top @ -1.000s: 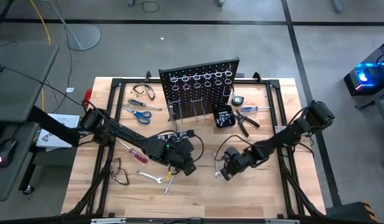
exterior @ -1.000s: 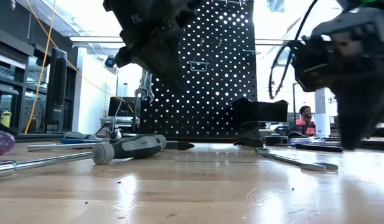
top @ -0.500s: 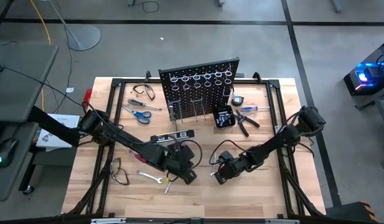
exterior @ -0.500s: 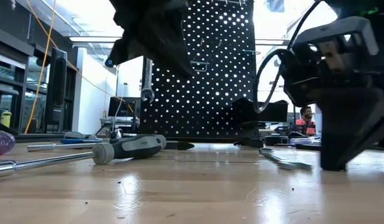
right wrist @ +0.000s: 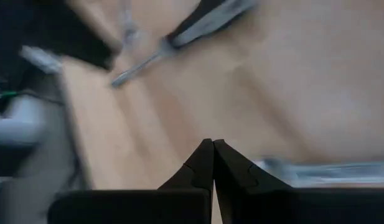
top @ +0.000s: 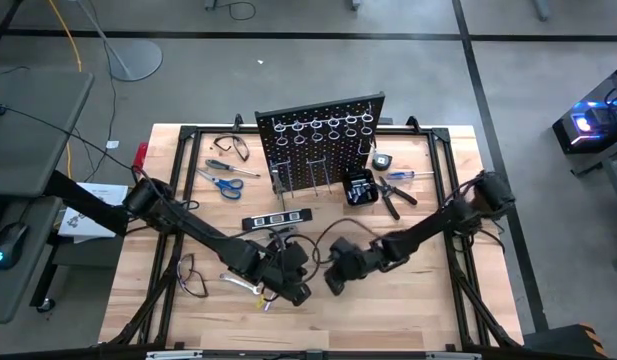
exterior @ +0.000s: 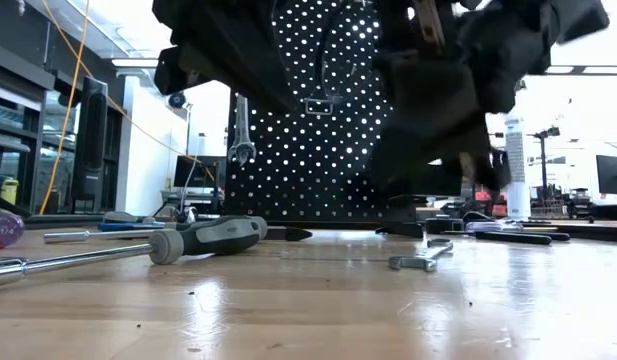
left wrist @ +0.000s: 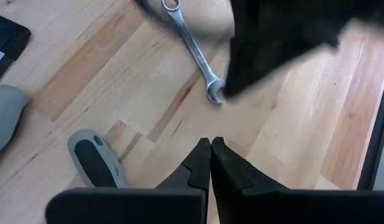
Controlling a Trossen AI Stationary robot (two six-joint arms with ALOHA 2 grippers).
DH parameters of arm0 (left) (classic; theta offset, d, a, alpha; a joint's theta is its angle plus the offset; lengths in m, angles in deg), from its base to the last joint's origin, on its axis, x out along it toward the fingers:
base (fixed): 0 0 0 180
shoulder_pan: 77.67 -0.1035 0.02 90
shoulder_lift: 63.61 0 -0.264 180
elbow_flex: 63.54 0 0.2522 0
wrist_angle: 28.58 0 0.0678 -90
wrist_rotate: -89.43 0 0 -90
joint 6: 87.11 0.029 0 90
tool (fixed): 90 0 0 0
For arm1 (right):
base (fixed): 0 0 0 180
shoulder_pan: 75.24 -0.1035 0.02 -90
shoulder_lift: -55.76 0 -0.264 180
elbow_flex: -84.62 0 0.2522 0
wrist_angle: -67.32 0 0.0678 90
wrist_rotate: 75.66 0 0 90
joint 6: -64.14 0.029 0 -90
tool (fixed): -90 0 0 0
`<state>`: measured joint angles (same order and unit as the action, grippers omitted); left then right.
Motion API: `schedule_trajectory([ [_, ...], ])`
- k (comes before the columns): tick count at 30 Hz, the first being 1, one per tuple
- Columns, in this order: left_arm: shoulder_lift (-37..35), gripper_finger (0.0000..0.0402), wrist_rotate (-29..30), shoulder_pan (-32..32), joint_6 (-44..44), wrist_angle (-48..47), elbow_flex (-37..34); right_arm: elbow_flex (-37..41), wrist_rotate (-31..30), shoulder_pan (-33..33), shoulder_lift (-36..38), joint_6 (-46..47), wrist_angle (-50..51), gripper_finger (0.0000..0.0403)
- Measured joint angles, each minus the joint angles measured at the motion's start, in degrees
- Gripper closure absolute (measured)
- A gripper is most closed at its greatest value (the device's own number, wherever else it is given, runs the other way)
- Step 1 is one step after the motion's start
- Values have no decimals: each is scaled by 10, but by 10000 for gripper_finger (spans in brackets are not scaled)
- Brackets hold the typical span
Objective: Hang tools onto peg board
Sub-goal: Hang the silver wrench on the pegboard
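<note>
The black peg board (top: 323,140) stands upright at the table's far middle. A silver wrench (left wrist: 195,50) lies flat on the wood, also seen in the low view (exterior: 423,258). My right gripper (top: 330,283) is shut, its tips down beside that wrench's open-jaw end. My left gripper (left wrist: 210,146) is shut and hovers over bare wood just left of it (top: 291,290). A grey-and-black screwdriver handle (left wrist: 95,158) lies below the left gripper. A second wrench (top: 243,285) lies further left. Blue scissors (top: 224,184) and dark pliers (top: 393,196) lie near the board. My right gripper's shut fingers come down on a slant to the silver wrench's open-jaw end (left wrist: 214,93). I cannot tell whether they touch it. The wrench lies flat on the table.
A small black box (top: 360,189) sits at the board's foot. Clear safety glasses (top: 232,148) lie at the far left and another pair (top: 188,275) at the near left. A black bar (top: 278,218) lies mid-table. Black frame rails (top: 456,200) run along the table's sides.
My right gripper has swept toward the table's left edge, close to my left gripper, rolling as it went. The silver wrench beside it has slid left and turned on the wood. My left gripper has drifted toward the near edge. Both stay shut.
</note>
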<state>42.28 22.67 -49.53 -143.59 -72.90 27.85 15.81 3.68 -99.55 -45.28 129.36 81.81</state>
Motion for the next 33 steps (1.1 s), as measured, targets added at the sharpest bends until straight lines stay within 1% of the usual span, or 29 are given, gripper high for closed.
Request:
schedule_trajectory([
  [2,-2,401,3,4,-5,-5,0,-13,-43,10,31,-8,138,403],
  [4,-2,401,12,9,-12,-5,0,-14,-88,23,60,8,266,403],
  [6,-2,401,25,13,-19,-3,0,-7,-109,40,93,25,331,403],
  [7,-2,401,28,15,-19,1,0,1,-109,49,106,27,339,403],
  [9,-2,401,28,16,-15,22,0,27,-92,63,122,19,321,403],
  [11,-2,401,28,17,-4,42,0,56,-68,70,126,15,267,403],
  [14,-2,401,29,16,7,79,0,85,-51,72,124,22,190,403],
  [17,-2,401,32,14,7,91,0,102,-47,72,111,40,178,403],
  [20,-2,401,39,14,-3,97,0,116,-32,72,107,39,128,403],
  [33,7,401,41,12,-4,135,1,125,-30,80,99,21,114,403],
])
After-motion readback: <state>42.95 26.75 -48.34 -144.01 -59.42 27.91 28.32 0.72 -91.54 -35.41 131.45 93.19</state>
